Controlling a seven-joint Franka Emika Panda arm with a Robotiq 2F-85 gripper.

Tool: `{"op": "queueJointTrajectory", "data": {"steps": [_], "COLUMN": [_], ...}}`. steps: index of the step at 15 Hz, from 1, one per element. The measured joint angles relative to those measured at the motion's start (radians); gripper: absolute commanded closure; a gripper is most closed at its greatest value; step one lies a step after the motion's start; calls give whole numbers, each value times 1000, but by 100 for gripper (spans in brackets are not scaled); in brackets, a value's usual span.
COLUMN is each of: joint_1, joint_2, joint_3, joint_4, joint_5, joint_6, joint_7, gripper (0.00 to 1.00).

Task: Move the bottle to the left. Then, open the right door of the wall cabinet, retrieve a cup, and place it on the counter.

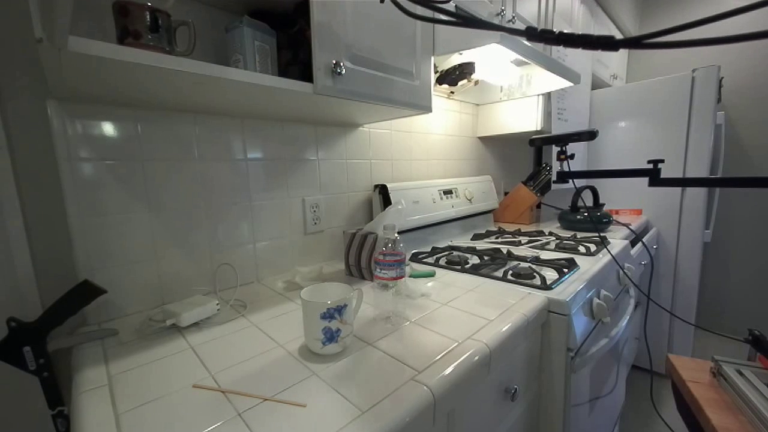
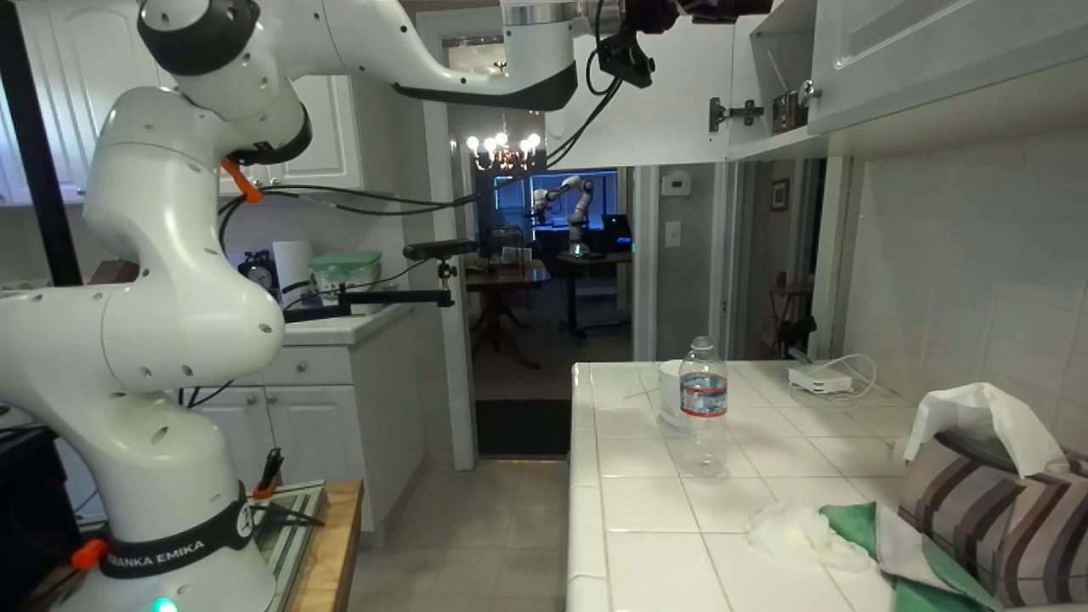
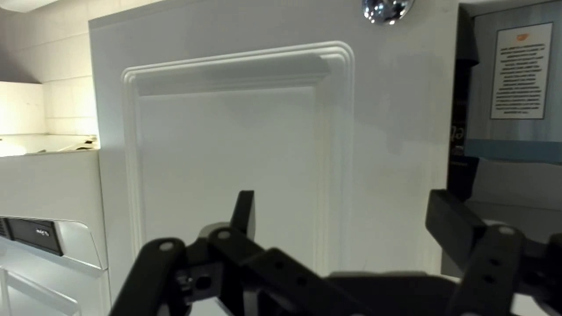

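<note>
Far left, in an exterior view: wall cabinet (image 1: 198, 68) was open on that side, brown mug (image 1: 141, 29) and a tin (image 1: 255, 49) inside. Cup couldn't be made out; presumably ceramic, so hard, breakable, one to take by its wall. Next along, white mug (image 1: 327, 318) stood upright on the counter (image 1: 150, 372); not a task item. Above, slightly right: right door (image 1: 384, 51), closed, smooth metal knob (image 1: 339, 68) near its lower left corner. Judged stiff, probably hinged on the side away from the knob, which looked small and slippery: it wanted a square hold, or a hook behind the door's free edge. Wrist view put the fingers (image 3: 456, 230) before that same door, spread wide, nothing between them; couldn't tell whether they touched the panel. Opening it was likely the step in hand. Further right, bottle (image 1: 390, 267) stood upright on the counter near the white mug; couldn't tell if it held liquid, nor whether its move left was done. Looked light, thin-walled, slick, easy to dent or knock over; best hold was a gentle one round the label band.
</note>
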Motion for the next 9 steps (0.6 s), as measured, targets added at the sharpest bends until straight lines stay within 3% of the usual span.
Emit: {"op": "queueJointTrajectory", "data": {"steps": [4,9], "joint_1": [-164,-323], "joint_2": [-100,-231], "joint_3": [99,115], "joint_4": [141,313], "joint_5": [97,260], "joint_6": [-126,-250], "joint_7": [-5,-55], "gripper": [0,0]}}
